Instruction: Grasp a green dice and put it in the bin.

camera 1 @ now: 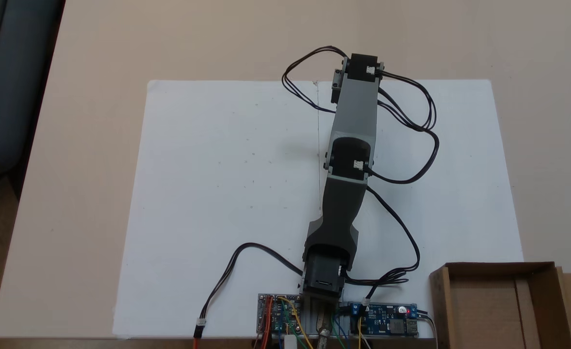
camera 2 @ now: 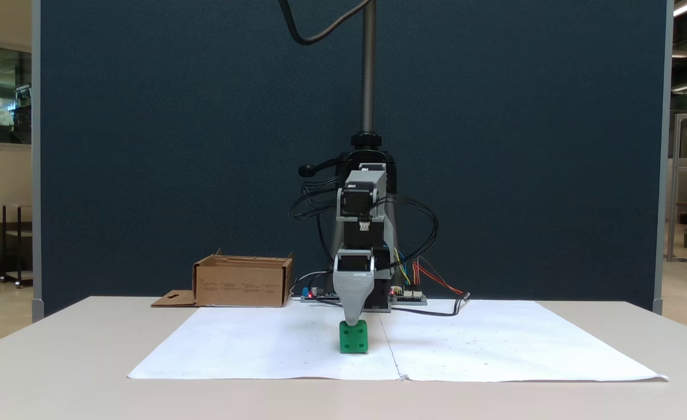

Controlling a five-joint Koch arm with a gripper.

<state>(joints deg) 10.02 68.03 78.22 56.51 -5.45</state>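
Front-facing fixed view. Item nearest the camera: the beige table [camera 2: 57, 373], its bare front edge filling the foreground. On it, white paper sheets [camera 2: 495, 350] laid side by side, a seam running down the middle. The green dice [camera 2: 354, 338] stands on the paper just left of that seam, one face with four pips turned to the camera. The gripper [camera 2: 352, 319] points straight down, its grey tapered tip touching or just over the top of the dice. From here the jaws lie one behind the other, so I cannot tell whether the fingers are spread or closed. Behind it, the arm [camera 2: 362, 210] rises with black cables looped on both sides. The bin [camera 2: 243, 282] sits at the back left, well apart from the dice, its flap lying flat on the table to its left. A dark blue partition [camera 2: 174, 146] closes the background.

Top-down fixed view. The arm [camera 1: 353, 126] stretches away from its base across the paper [camera 1: 207, 194], hiding what lies beneath its far end. Circuit boards [camera 1: 387, 320] flank the base at the lower edge. The bin [camera 1: 498, 305] sits at the lower right corner, open side up, flap at its right.
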